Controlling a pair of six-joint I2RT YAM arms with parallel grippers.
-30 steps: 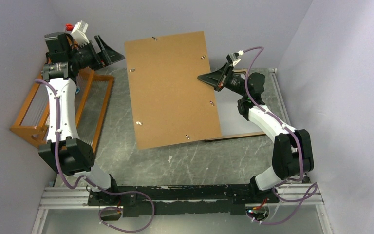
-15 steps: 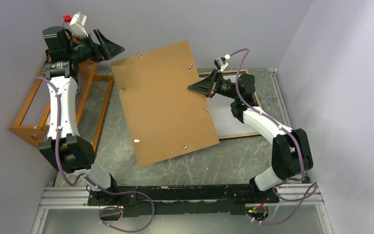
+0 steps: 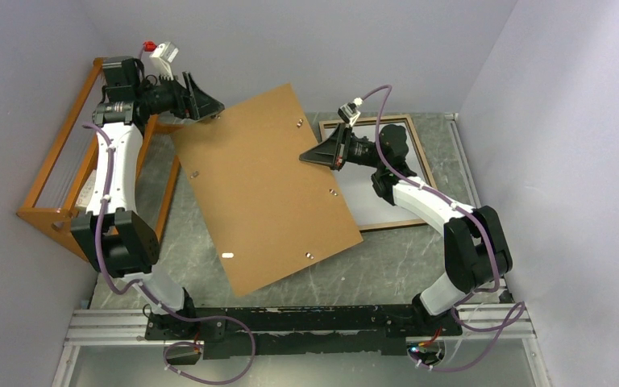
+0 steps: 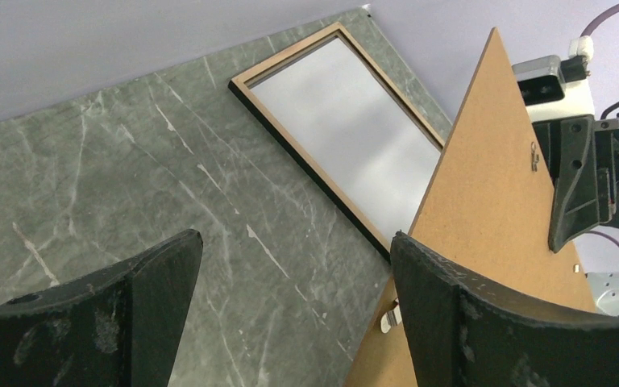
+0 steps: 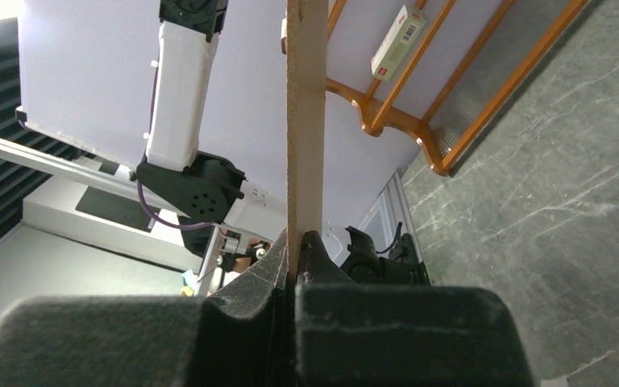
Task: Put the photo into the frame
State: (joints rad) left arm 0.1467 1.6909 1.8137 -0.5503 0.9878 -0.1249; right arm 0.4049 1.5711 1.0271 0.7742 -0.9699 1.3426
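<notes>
My right gripper (image 3: 305, 157) (image 5: 297, 238) is shut on the right edge of a flat brown backing board (image 3: 262, 185) (image 5: 305, 121) and holds it tilted above the table. My left gripper (image 3: 209, 111) (image 4: 297, 238) hangs open at the middle of the board's (image 4: 492, 185) far edge, one finger beside it, with nothing between the fingers. The frame (image 3: 421, 157) (image 4: 286, 55) lies at the back right with its brown wood side up. A pale white sheet (image 3: 367, 205) (image 4: 346, 121) fills it. I cannot tell whether this sheet is the photo's back. No printed side shows.
An orange wooden rack (image 3: 56, 185) (image 5: 419, 121) stands along the left wall, just behind my left arm. Purple walls close in the grey marbled table (image 3: 209, 266) on three sides. Small metal clips dot the board's upper face.
My right gripper has swung the board to the left and turned it, uncovering most of the frame. My left gripper has moved right, up to the middle of the board's far edge.
</notes>
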